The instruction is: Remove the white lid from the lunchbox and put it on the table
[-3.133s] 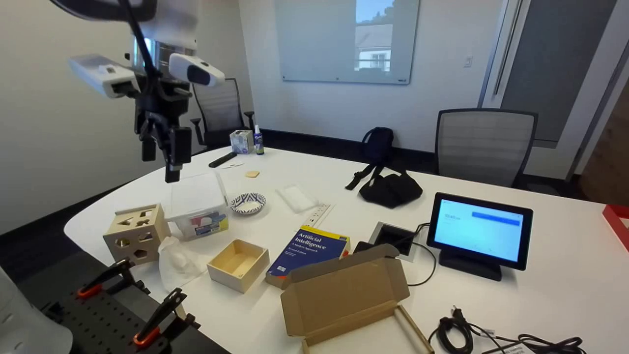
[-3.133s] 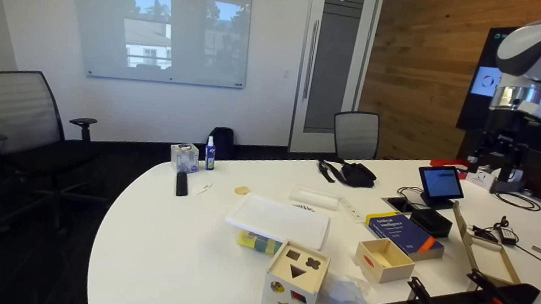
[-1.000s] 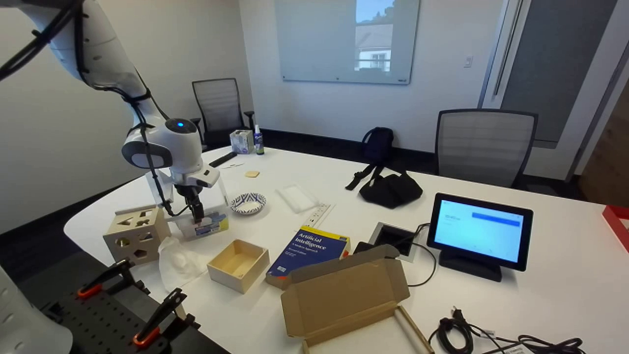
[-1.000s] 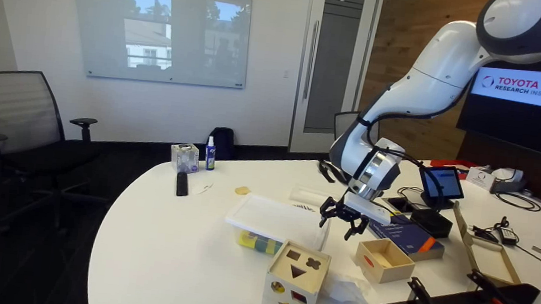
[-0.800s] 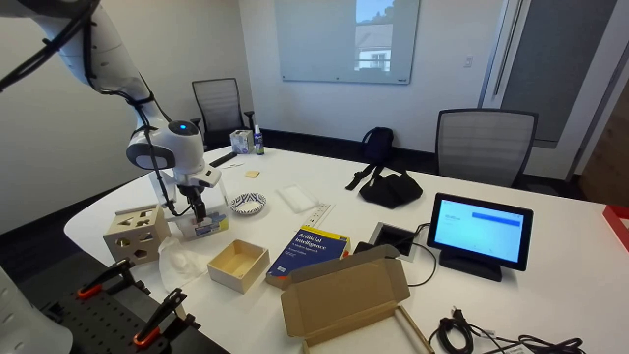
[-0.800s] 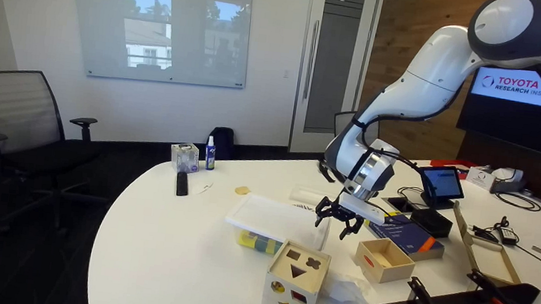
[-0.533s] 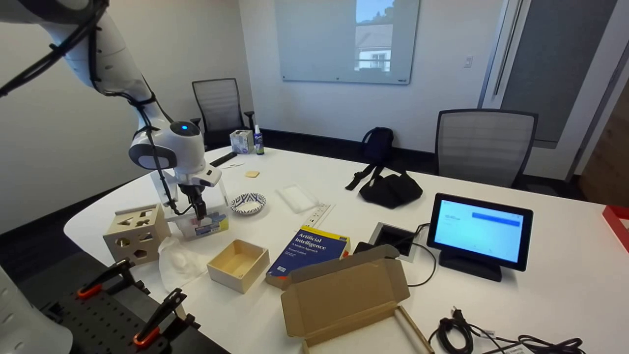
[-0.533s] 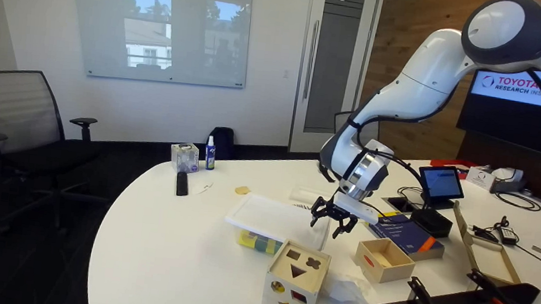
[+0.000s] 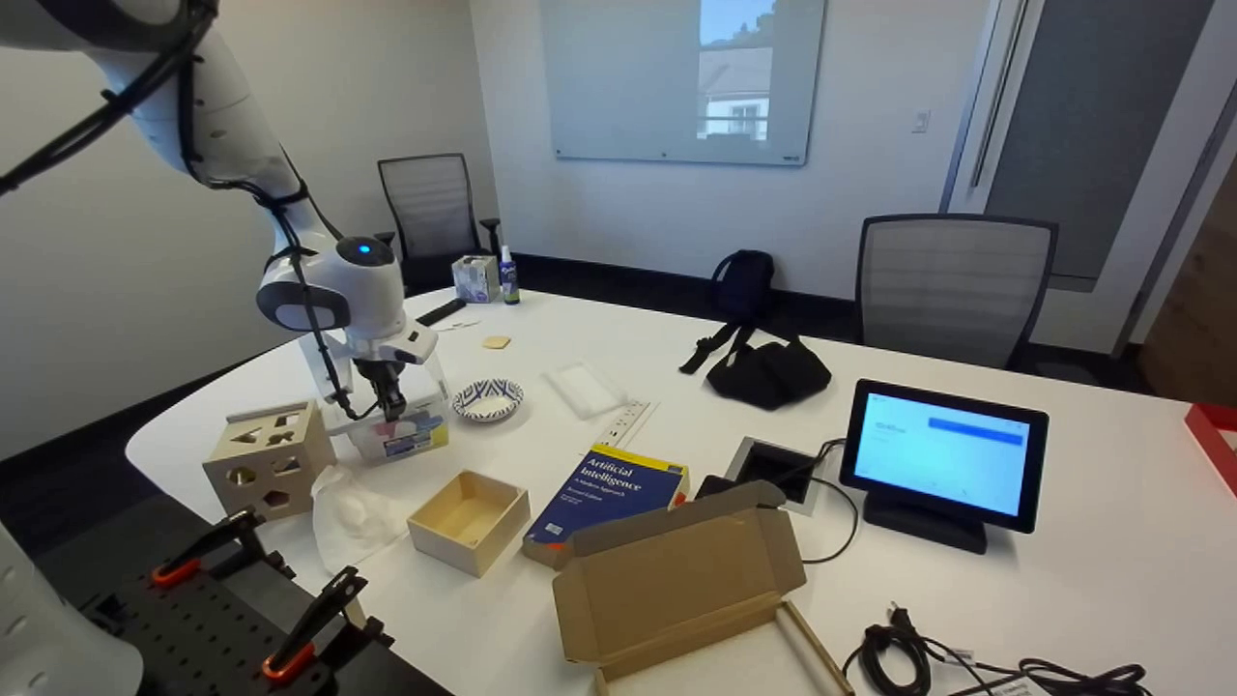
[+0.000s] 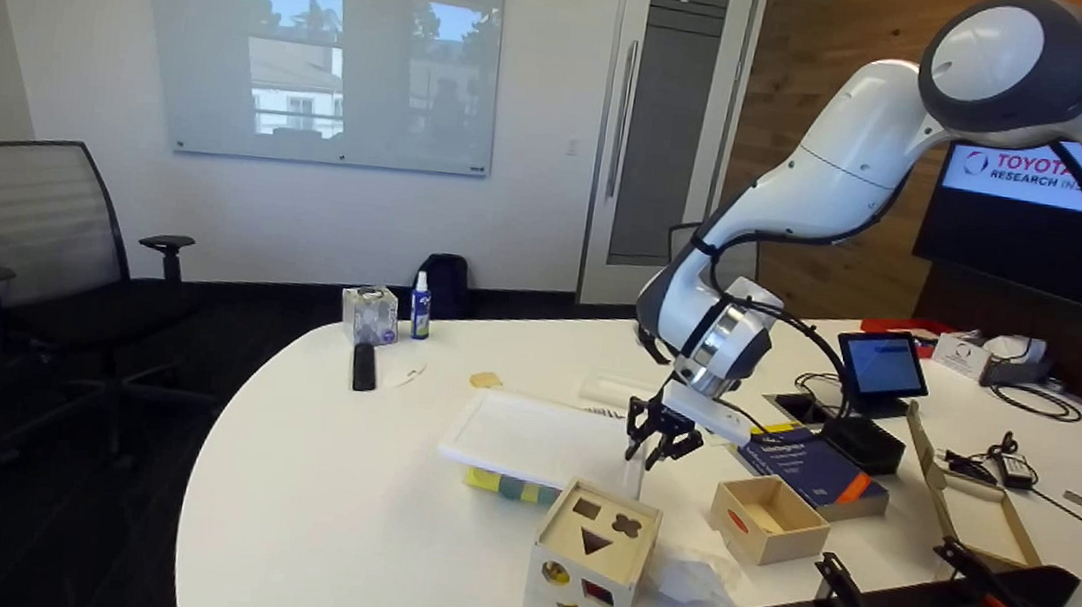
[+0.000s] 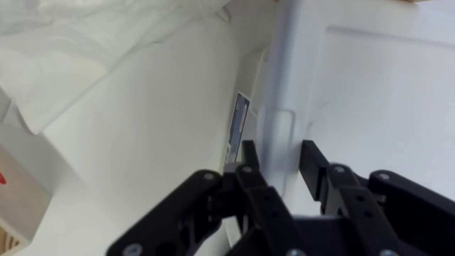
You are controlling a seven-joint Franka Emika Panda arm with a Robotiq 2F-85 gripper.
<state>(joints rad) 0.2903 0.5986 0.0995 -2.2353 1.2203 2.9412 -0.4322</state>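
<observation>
The white lid lies over the lunchbox, a clear plastic box with a coloured label, on the white table. My gripper is closing on the rim of this lid. In the wrist view the rim fills the space between its dark fingers, one on the outer side and one over the top panel. In an exterior view the gripper sits at the lid's right end. Elsewhere the arm covers much of the lid, leaving the lunchbox's labelled end in sight. Whether lid and box are apart, I cannot tell.
A wooden shape-sorter cube stands close against the lunchbox. Crumpled white wrapping, an open wooden box and a patterned bowl are nearby. A blue book and a whitish shallow tray lie farther off.
My gripper has moved onto the lid's end and its fingers are drawing together. The lid and lunchbox have shifted slightly away with it. Three seconds ago the arm was raised well away from the box.
</observation>
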